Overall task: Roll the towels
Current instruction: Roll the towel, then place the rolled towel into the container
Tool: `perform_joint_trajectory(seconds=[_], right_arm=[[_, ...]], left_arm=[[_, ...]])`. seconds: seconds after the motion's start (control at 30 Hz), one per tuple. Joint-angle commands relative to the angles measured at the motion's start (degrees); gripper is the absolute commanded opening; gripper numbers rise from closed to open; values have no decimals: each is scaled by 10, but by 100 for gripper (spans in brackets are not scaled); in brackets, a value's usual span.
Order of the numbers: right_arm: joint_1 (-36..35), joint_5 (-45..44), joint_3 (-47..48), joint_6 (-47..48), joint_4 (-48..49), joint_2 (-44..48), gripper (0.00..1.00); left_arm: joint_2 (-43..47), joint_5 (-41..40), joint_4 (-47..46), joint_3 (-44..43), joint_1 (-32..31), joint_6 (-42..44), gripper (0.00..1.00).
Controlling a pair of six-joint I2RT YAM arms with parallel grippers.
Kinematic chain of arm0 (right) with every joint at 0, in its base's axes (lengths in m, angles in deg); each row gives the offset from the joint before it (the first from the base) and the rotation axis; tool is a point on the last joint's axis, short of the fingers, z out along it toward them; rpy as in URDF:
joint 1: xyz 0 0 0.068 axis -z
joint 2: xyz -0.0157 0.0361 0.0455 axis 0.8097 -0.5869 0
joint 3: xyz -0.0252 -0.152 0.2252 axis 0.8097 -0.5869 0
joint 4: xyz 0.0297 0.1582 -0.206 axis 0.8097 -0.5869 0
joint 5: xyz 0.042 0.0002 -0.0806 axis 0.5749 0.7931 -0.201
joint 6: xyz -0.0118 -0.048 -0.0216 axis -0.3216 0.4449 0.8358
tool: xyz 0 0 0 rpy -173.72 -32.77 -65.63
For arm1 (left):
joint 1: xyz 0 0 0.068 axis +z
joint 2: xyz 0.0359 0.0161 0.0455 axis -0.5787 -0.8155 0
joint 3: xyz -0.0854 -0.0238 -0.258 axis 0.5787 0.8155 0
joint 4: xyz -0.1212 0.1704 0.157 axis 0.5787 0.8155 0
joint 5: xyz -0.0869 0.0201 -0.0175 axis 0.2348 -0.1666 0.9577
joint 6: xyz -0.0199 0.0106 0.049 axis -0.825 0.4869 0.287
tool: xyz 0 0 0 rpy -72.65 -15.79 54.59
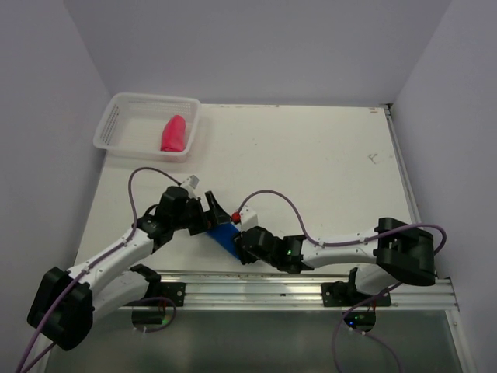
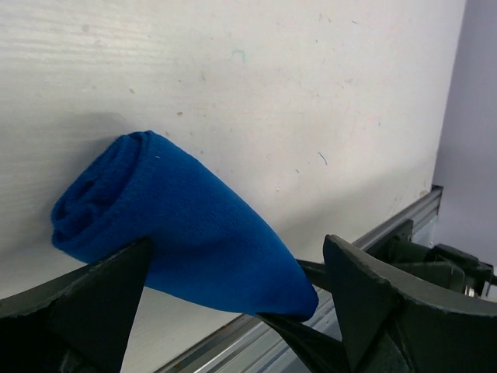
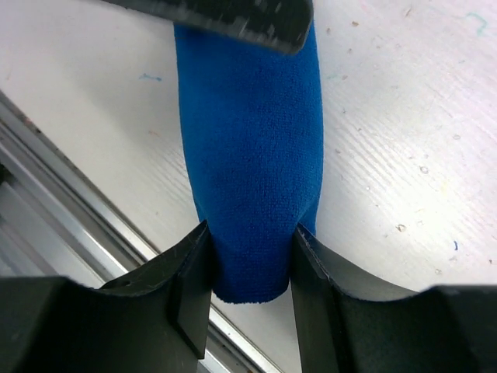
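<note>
Starting at the table's [image 1: 311,155] far-left corner: the white mesh basket [image 1: 109,128] holds the pink towel [image 1: 173,134], rolled up and lying inside, so I'd call that one done.

The action is at the near edge, a bit left of centre. The left gripper [image 1: 211,214] has its jaws spread wide either side of the blue towel [image 2: 178,225]. One finger looks to brush the roll's underside, but nothing is clamped. The blue towel is a tight roll with the spiral showing at one end, lying slantwise beside the metal rail [image 3: 70,186].

The right gripper [image 3: 252,264] is pinching the roll's other end, with fingers [image 3: 194,280] pressed against both sides.

My read is that it's still adjusting the roll, not yet lift-and-carry to the basket. The pinch sits right at the tip, so the loose outer flap could unwind. I'd grip deeper across the layers, lift slowly and keep the roll level.
</note>
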Motion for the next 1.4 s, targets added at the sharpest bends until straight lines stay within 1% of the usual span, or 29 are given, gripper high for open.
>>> perform_joint_trajectory(seconds=[0.0,0.03,0.07,0.13,0.2,0.27,0.33,0.37,0.43,0.5,0.6,0.7,0.83,1.03,1.2,1.37], right_arm=[[-23,-107,23,20,-14,-12,41],[-31,-133,26,23,-13,-15,40],[-34,-144,29,26,-12,-23,40],[-45,-164,37,37,-7,-31,40],[-54,-190,45,45,1,-47,40],[-68,-223,51,52,10,-60,40],[-80,-245,59,53,17,-80,40],[-83,-270,63,48,15,-85,40],[-88,-288,72,34,13,-100,40],[-88,-298,80,28,13,-107,40],[-90,-305,90,37,20,-121,40],[-90,-308,103,48,28,-135,41],[-90,-304,114,62,46,-148,41],[-91,-296,136,81,54,-172,41],[-90,-290,153,92,56,-188,41],[-91,-287,160,97,63,-191,41]], left_arm=[[-30,-94,126,-70,5,18,98],[-39,-105,171,-104,5,18,100],[-49,-119,190,-121,6,21,100],[-80,-121,236,-165,6,33,99],[-92,-109,251,-183,6,42,100],[-81,-102,249,-180,5,27,100],[-51,-95,236,-168,6,16,100],[-41,-94,234,-162,6,-1,99],[-17,-97,239,-154,6,-13,100],[-13,-108,264,-153,6,-31,100],[-30,-125,292,-151,6,-46,100],[-36,-100,272,-131,4,-55,100],[-27,-112,253,-117,4,-84,100],[-43,-123,209,-115,4,-99,100],[-79,-120,173,-122,1,-98,100],[-135,-134,183,-137,-2,-78,100]])
